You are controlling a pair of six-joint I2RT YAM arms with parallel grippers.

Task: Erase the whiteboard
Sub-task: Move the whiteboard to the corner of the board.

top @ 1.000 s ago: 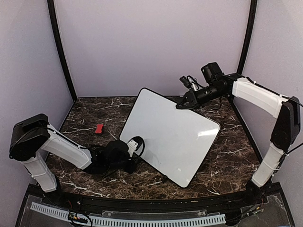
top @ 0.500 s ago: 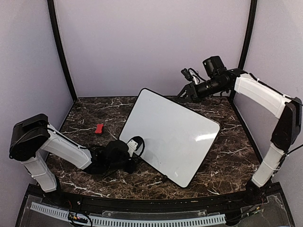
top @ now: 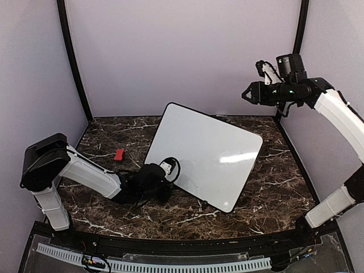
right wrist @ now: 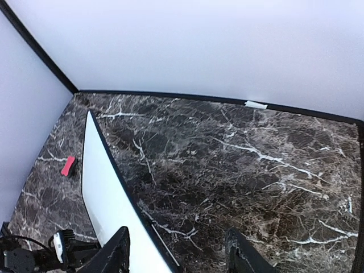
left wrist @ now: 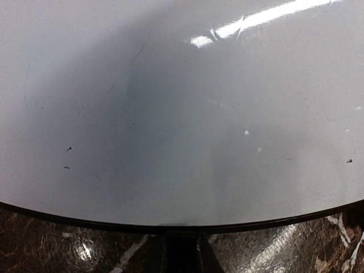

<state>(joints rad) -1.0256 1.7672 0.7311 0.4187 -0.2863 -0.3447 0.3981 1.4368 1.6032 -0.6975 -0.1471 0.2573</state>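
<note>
1. Leaning at a tilt over the middle of the dark, white-veined marble-look worktop [top: 273, 187], the large flat white rectangular whiteboard [top: 205, 153] with rounded corners and a thin black rim points one corner at the back edge and another at the front edge.
2. Its glossy face looks blank. The left wrist view shows only a glare streak and a few tiny dark specks, so little or nothing seems left to wipe.
3. The left gripper [top: 162, 177] meets the board's near-left rim with its dark fingers [left wrist: 182, 256] pressed together on that thin edge. This is probably a steadying hold that keeps the smooth, light panel from sliding.
4. The right gripper [top: 245, 94] hangs high above the back right corner, well apart from the board, with its jaws apart and nothing between them.
5. A small red eraser block [top: 119, 154] lies flat toward the left edge of the worktop, apart from the board and untouched by either arm.
</note>
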